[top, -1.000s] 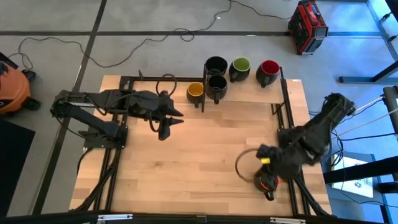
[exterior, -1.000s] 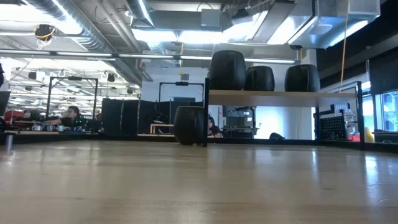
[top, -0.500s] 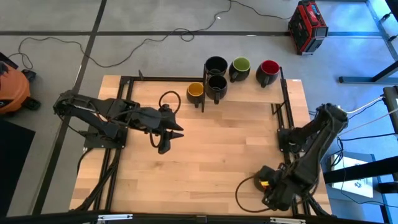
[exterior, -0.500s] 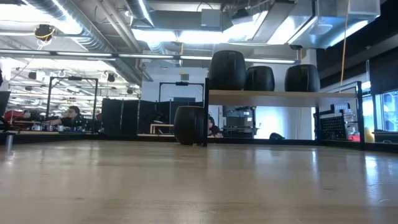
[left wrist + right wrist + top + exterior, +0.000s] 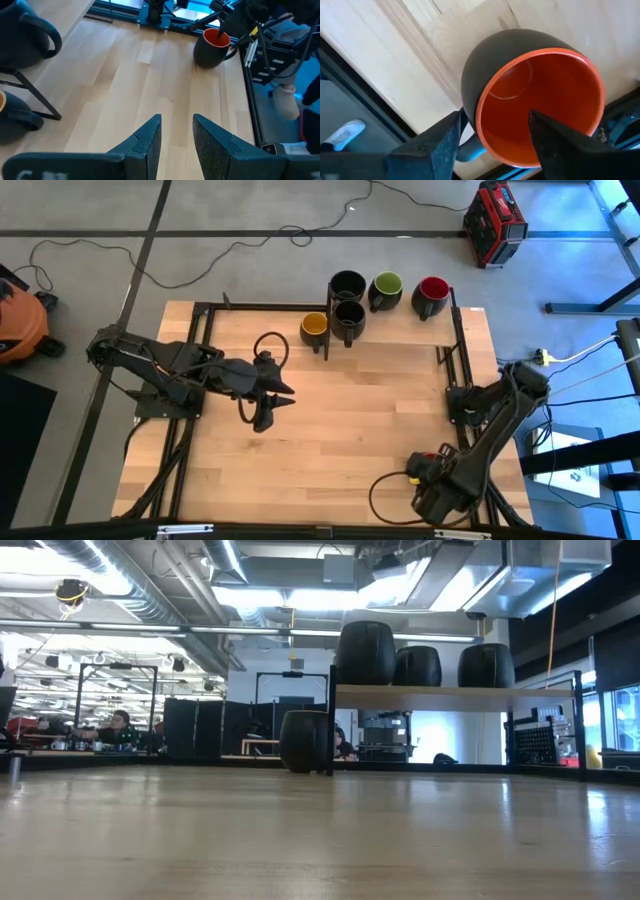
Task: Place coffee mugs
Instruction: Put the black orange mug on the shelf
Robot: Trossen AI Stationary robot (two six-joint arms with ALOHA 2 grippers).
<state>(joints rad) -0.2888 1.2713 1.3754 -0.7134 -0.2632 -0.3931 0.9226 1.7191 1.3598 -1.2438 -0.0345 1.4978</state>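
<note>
The orange-red-lined mug (image 5: 520, 100) stands upright on its base near the table's near right corner, also seen in the left wrist view (image 5: 210, 47). My right gripper (image 5: 495, 117) points down over it, open. One finger (image 5: 445, 142) is outside the wall by the handle (image 5: 470, 150) and one finger (image 5: 555, 142) is over the inside. In the high view the right gripper (image 5: 432, 490) hides this mug. Five mugs sit at the far rack: black (image 5: 347, 284), green (image 5: 387, 285), red (image 5: 432, 288), yellow (image 5: 314, 326), black (image 5: 349, 313). My left gripper (image 5: 262, 412) hovers open above mid-table. My right gripper stands astride the orange-red mug's wall (image 5: 470, 115) beside the handle, coming from above, one finger inside and one outside. Whether either finger touches the wall, I cannot tell. The mug stays upright on the table.
The metal rack with its wooden shelf (image 5: 450, 697) stands along the far edge. A black frame rail (image 5: 455, 350) runs down the table's right side close to the mug. Bare wood lies between the two arms (image 5: 340, 420).
My right gripper has swung toward the table's near edge and come down over the orange-red mug, tipping from slanted to pointing straight down. My left gripper has drifted a little toward the near edge. The mugs have not moved.
</note>
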